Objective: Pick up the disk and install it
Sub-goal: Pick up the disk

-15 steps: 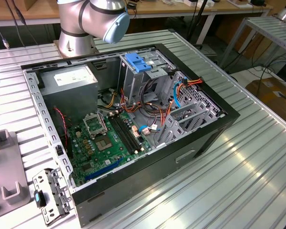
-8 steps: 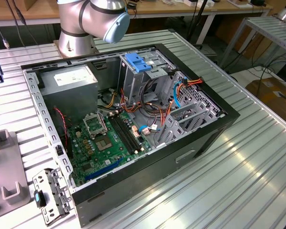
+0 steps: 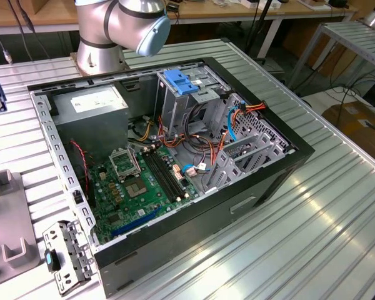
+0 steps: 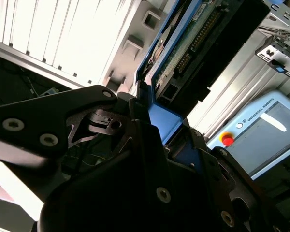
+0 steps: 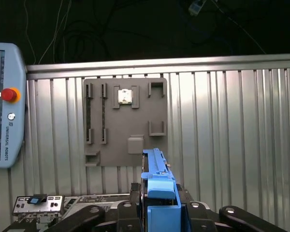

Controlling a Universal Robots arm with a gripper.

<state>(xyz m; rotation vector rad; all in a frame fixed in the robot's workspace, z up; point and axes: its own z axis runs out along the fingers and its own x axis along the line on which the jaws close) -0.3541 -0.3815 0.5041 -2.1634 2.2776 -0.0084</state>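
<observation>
In both wrist views the claw [image 5: 157, 215] is clamped on the disk [image 5: 157, 176], with a black finger pressed against each side of its blue carrier frame. The disk is off the table [image 5: 232, 145] and held edge-on, near a grey fixture plate [image 5: 125, 121].

The first wrist view gives the disk's thin blue edge, with the plate, a small metal bracket [image 5: 38, 204] and a control pendant with a red button [image 5: 2, 106] on the ribbed table beyond it. The second wrist view gives the disk's broad underside, green circuit board and connector row, running away from the claw. There the claw's black body hides the gripped end.

The exterior view gives the open computer case [image 3: 256, 181] on the table, with the arm's [image 3: 122, 25] base behind it. Inside are a motherboard [image 3: 137, 187], a grey power-supply box [image 3: 90, 106] and a metal drive cage topped by a blue handle [image 3: 179, 82]. Orange and blue cables [image 3: 237, 119] crowd the space just beside the cage. The fixture plate and bracket lie outside the case, toward the exterior view's left.
</observation>
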